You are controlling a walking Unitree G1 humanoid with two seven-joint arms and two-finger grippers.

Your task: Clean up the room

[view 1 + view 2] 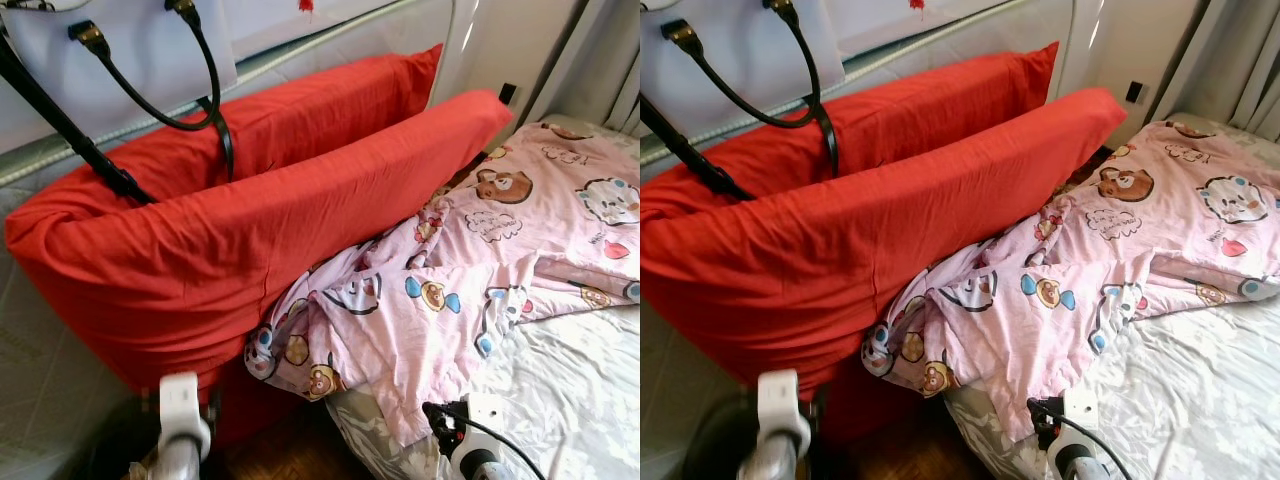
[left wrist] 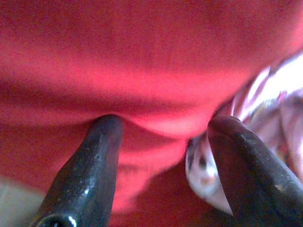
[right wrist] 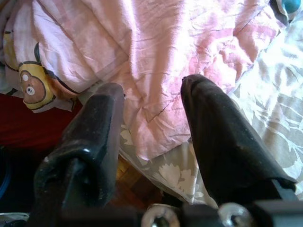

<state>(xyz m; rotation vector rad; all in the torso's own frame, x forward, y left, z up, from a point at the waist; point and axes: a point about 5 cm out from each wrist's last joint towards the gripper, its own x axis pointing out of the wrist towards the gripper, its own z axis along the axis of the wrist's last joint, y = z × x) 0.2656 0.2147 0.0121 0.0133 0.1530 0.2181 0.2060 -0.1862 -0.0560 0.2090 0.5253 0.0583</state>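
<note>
Grippers low by the bed edge: right gripper (image 3: pixel 151 101) fingers spread, empty, over the pink blanket (image 1: pixel 470 290) hem; left gripper (image 2: pixel 161 142) fingers apart, empty, at the front red pillow (image 1: pixel 230 250). Blanket lies crumpled against that pillow. Second red pillow (image 1: pixel 300 110) behind it, black bag straps (image 1: pixel 205 90) hanging above.

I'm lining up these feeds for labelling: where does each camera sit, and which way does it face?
Left eye view: on the head, looking forward and down at the red pillows and the pink cartoon quilt on the bed; both wrists at the bottom edge.
Right eye view: same head, the same scene shifted sideways.
Left wrist view: along the left gripper, fingers apart, close to a red pillow.
Right wrist view: along the right gripper, fingers apart, over the quilt's edge.
Shared: the quilt shows in all four.
</note>
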